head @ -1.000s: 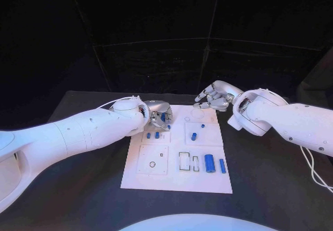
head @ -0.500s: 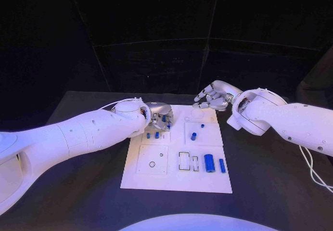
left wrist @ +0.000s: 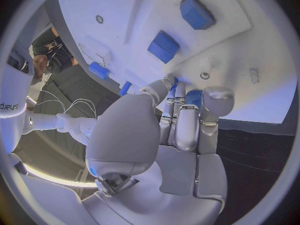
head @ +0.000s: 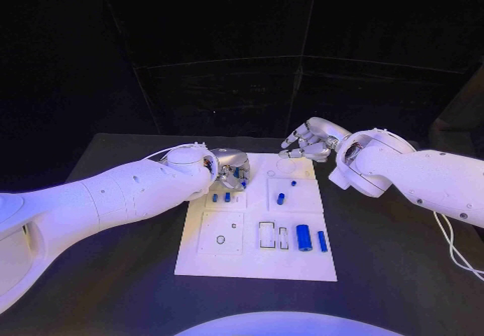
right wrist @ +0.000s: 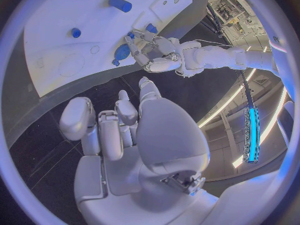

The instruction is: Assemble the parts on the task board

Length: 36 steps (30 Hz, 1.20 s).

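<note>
The white task board (head: 254, 262) lies in the middle of the black table. My left hand (head: 230, 169) hovers over its far left corner and pinches a blue part (head: 236, 170) between its curled fingers. That part (left wrist: 194, 97) sits at the fingertips in the left wrist view, and the right wrist view shows it (right wrist: 122, 52) in the left hand (right wrist: 156, 55). My right hand (head: 310, 144) hangs beyond the board's far edge with its fingers (right wrist: 110, 130) curled in and nothing in them.
Two small blue pegs (head: 221, 197) stand just near of the left hand, and another peg (head: 281, 199) stands mid-board. A blue cylinder (head: 303, 236) and a slim blue bar (head: 323, 241) lie at the near right. Bare black table surrounds the board.
The left hand has turned slightly over the far left corner, still with the blue part. The right hand has stayed in place.
</note>
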Available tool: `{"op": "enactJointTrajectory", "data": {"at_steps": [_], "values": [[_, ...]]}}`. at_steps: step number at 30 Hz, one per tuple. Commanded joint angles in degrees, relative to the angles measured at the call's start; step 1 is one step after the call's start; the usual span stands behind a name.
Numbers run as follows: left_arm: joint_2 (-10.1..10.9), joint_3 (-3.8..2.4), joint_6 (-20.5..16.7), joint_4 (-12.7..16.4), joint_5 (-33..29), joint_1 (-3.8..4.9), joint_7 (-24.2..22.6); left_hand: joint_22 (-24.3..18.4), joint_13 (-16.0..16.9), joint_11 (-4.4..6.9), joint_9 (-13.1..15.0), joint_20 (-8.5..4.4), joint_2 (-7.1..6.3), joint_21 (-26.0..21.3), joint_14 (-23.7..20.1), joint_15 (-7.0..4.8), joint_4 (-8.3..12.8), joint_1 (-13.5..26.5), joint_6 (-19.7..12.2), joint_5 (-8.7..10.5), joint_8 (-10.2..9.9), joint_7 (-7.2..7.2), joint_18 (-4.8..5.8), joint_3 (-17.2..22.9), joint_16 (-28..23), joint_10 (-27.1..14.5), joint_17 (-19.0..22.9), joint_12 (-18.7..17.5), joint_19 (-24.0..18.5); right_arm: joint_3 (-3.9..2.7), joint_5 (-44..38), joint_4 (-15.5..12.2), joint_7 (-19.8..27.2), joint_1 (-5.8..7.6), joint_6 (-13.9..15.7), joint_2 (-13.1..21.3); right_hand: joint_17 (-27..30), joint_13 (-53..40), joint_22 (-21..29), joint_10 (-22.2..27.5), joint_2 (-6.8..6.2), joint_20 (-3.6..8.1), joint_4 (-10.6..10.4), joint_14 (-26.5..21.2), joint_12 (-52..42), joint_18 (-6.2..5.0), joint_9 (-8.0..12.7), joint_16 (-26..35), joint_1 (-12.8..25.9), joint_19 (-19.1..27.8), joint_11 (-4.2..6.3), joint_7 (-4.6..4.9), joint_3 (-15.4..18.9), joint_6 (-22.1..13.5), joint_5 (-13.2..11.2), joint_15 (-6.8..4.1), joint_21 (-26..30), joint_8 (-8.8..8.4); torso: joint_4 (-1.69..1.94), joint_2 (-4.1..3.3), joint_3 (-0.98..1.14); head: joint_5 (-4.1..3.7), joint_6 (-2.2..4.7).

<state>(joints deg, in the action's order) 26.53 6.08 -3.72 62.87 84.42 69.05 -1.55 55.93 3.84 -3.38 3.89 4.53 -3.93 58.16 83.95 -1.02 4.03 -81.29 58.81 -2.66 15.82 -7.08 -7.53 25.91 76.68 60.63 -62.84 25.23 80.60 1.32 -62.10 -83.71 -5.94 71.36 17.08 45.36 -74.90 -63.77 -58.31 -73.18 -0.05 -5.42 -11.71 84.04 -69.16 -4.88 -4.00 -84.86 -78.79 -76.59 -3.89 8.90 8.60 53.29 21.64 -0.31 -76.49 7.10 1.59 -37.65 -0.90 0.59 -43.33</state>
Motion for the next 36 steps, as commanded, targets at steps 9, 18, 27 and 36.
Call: {"op": "enactJointTrajectory", "data": {"at_steps": [9, 18, 27, 36], "values": [[3.1, -0.91, -5.3, 4.0, 0.1, 0.01, -1.1, 1.1, 0.1, 0.05, 0.0, -0.35, 0.15, 1.1, 0.6, -0.41, 0.8, 0.5, 0.8, -0.20, -0.8, -0.20, 0.51, 1.8, 0.3, 0.9, 0.3, -0.8, 0.0, -0.03, -0.1, 0.1, 0.3, 0.10, 0.3, -0.1, -5.6, -0.1, 0.0, 0.3, 0.27, 0.02, 0.0, 3.9, 0.2, -0.98, 0.0, 0.2, -0.3, 0.5, 0.12, -0.10, 0.3, -0.3, 0.3, -0.35, 0.3, 0.22, 0.07, 0.08, -0.01, 0.08, 0.32], [7.3, -2.53, -5.0, 7.6, -0.4, 0.07, -0.6, 1.4, 0.1, 0.01, 0.0, -0.32, -0.15, 1.3, 0.6, -0.38, 0.9, 1.1, 1.1, -0.19, -1.0, -0.24, 0.53, 2.1, 0.3, 1.2, 0.5, -1.1, -0.1, -0.02, -0.1, 0.2, 0.3, 0.08, 0.2, 0.0, -5.6, -0.1, 0.0, 0.3, 0.27, 0.02, 0.0, 3.9, 0.2, -0.98, 0.0, 0.2, -0.3, 0.5, 0.12, -0.10, 0.3, -0.3, 0.3, -0.35, 0.3, 0.22, 0.19, 0.10, -0.03, 0.19, 0.57], [10.0, -2.69, -2.7, 8.1, -0.4, 0.06, 0.3, 1.5, 0.1, 0.01, 0.1, -0.29, -0.47, 1.4, 0.5, -0.37, 1.0, 1.6, 1.2, -0.19, -1.2, -0.21, 0.53, 2.3, 0.2, 1.4, 0.8, -1.4, -0.1, -0.02, -0.1, 0.2, 0.3, 0.07, 0.1, 0.0, -5.6, -0.1, 0.0, 0.3, 0.27, 0.02, 0.0, 3.9, 0.2, -0.98, 0.0, 0.2, -0.3, 0.5, 0.12, -0.10, 0.3, -0.3, 0.3, -0.35, 0.3, 0.22, 0.03, 0.02, -0.04, 0.31, 0.56], [10.1, -2.65, -0.1, 7.6, -0.4, -0.05, 0.8, 1.5, 0.1, 0.03, 0.1, -0.27, -0.81, 1.3, 0.5, -0.36, 0.9, 2.2, 1.4, -0.17, -1.5, -0.17, 0.50, 2.3, 0.1, 1.5, 1.1, -1.7, -0.3, -0.02, -0.1, 0.2, 0.3, 0.06, 0.1, 0.1, -5.6, -0.1, 0.0, 0.3, 0.27, 0.02, 0.0, 3.9, 0.2, -0.98, 0.0, 0.2, -0.3, 0.5, 0.12, -0.10, 0.3, -0.3, 0.3, -0.35, 0.3, 0.22, -0.03, -0.04, 0.01, 0.37, 0.46]]}}
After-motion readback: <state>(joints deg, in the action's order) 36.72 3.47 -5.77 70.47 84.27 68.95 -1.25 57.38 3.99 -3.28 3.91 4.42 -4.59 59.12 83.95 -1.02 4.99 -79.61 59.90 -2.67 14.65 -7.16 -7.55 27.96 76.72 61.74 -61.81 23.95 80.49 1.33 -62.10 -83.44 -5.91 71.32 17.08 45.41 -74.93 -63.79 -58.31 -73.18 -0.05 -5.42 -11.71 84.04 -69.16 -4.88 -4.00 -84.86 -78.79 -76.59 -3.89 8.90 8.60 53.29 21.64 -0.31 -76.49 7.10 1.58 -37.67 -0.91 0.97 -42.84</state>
